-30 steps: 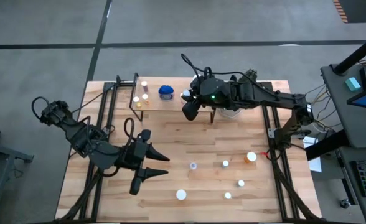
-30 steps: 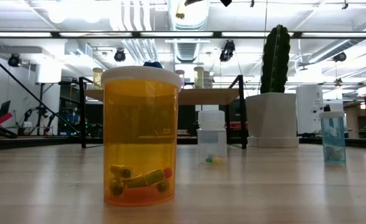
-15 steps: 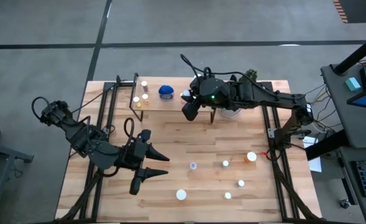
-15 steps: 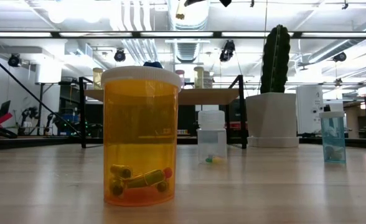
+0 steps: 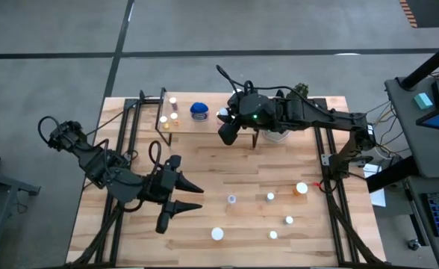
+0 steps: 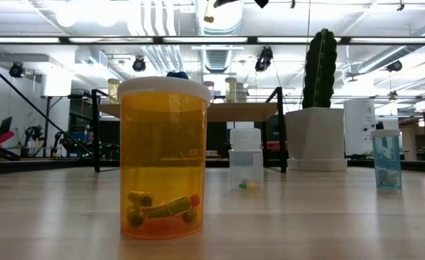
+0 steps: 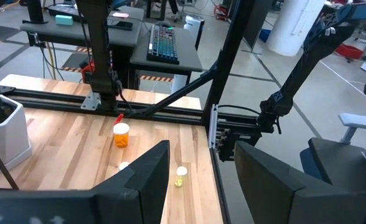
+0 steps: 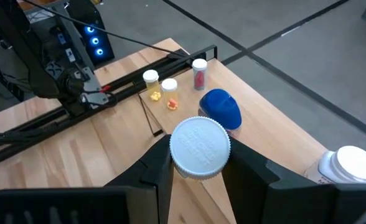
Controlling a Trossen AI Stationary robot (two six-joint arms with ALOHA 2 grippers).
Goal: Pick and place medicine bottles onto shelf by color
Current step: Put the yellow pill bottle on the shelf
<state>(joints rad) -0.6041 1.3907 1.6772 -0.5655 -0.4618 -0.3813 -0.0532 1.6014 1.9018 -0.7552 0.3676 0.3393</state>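
A slatted wooden tabletop (image 5: 204,164) stood in an open workshop with a grey floor. The right gripper (image 8: 197,163) hung above the shelf (image 5: 169,127), clenched on a white-capped bottle (image 8: 200,147). Over the last second nothing shifted, which suggests a pause before placing. On the shelf stood three small bottles (image 8: 150,78) and the blue bottle (image 8: 221,108). The left gripper (image 5: 176,197) waited with jaws apart and empty over the near left tabletop. Six loose bottles (image 5: 301,188), including an orange bottle (image 6: 163,157), remained unsorted on the right.
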